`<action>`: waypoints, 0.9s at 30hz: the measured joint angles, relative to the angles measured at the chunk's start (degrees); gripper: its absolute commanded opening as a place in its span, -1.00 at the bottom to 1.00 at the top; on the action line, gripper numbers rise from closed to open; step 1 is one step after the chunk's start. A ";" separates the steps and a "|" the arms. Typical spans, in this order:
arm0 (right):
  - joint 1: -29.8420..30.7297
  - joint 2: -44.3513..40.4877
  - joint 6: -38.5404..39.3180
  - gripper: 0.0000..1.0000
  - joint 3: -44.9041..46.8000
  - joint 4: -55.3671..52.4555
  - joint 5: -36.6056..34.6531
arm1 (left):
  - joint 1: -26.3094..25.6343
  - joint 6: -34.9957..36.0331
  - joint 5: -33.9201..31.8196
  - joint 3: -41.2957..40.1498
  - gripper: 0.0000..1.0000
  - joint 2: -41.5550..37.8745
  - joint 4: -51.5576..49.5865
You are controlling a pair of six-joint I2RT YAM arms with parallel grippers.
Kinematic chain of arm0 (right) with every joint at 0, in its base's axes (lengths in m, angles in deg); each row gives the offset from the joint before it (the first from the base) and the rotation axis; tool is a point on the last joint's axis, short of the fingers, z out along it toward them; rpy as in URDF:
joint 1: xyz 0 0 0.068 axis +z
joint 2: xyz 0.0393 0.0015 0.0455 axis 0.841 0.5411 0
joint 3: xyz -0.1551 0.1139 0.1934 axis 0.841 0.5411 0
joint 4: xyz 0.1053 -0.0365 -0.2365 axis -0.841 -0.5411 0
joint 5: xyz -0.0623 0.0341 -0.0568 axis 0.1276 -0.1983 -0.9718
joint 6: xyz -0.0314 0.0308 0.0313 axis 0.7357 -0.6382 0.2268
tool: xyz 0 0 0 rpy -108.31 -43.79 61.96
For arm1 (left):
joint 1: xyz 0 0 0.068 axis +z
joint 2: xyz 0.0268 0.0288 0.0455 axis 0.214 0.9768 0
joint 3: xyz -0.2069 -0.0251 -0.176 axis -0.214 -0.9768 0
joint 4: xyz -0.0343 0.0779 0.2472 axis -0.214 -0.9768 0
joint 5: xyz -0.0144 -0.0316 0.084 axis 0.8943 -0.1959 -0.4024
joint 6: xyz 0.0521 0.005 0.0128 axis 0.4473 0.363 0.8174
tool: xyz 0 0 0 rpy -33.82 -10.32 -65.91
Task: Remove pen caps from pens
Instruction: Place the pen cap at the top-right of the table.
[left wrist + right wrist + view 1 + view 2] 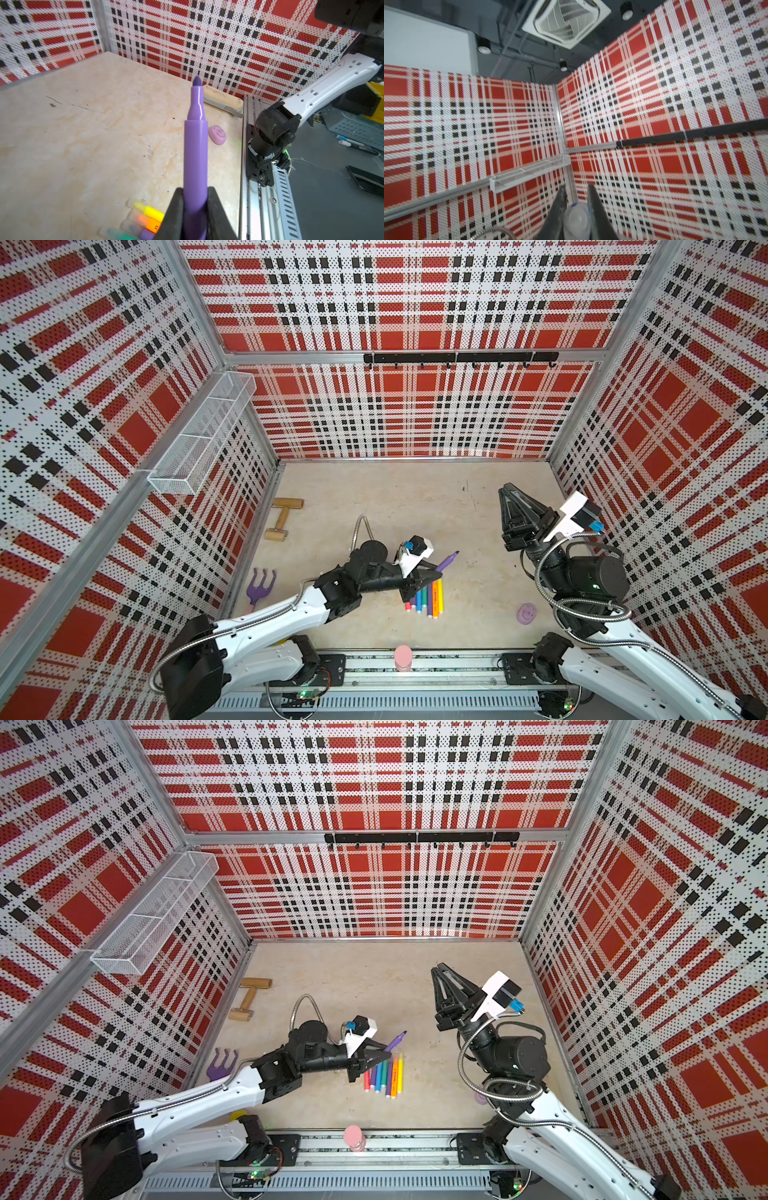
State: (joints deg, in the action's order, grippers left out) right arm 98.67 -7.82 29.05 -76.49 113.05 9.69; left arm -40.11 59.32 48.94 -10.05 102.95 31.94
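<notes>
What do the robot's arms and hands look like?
Both arms, the left arm and the right arm, have white shells with chunky black joints. A bendy silver hose loops along each. The left hand and right hand are black, pointy pincers. A white box with a blue plug sits behind each hand.

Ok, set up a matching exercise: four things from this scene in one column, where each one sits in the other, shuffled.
Things:
1. purple pen
2. pale cap
3. lilac disc
4. wooden roller

Places:
A. lying on the table by the right arm's base
B. clamped in the left end effector, tip bare
C. lying beside the left side wall
D. pinched in the right end effector, raised off the table

Pairs: 1-B, 2-D, 3-A, 4-C.
</notes>
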 measured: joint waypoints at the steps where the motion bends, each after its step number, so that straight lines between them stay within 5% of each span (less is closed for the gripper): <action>1: 0.00 0.07 0.24 -1.00 -0.33 -3.37 -2.32 | 0.02 0.22 -0.96 -0.13 -1.00 -1.09 0.00; 6: -5.03 8.00 -1.51 -1.00 -7.98 -24.65 -13.46 | 1.36 1.01 -6.75 -0.20 -1.00 -6.75 -0.07; 11: -15.41 25.22 -2.99 -1.00 -13.29 -39.26 -11.50 | 3.67 0.26 -12.79 -0.20 -1.00 -11.21 -0.07; 17: -18.27 50.21 -0.98 -1.00 -20.76 -55.34 -12.98 | 6.99 -1.22 -22.32 -0.48 -1.00 -15.13 -1.09; 23: -23.10 70.73 1.90 -1.00 -33.59 -60.63 -12.63 | 7.39 -2.64 -27.85 -0.48 -1.00 -14.71 -3.96; 27: -24.96 77.07 2.58 -1.00 -38.18 -60.22 -12.79 | 7.37 -2.95 -29.20 -0.48 -1.00 -13.79 -5.66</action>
State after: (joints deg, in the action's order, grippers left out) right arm 73.71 69.25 31.63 -114.68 52.84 -3.10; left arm -32.75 56.37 19.74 -10.53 89.16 26.28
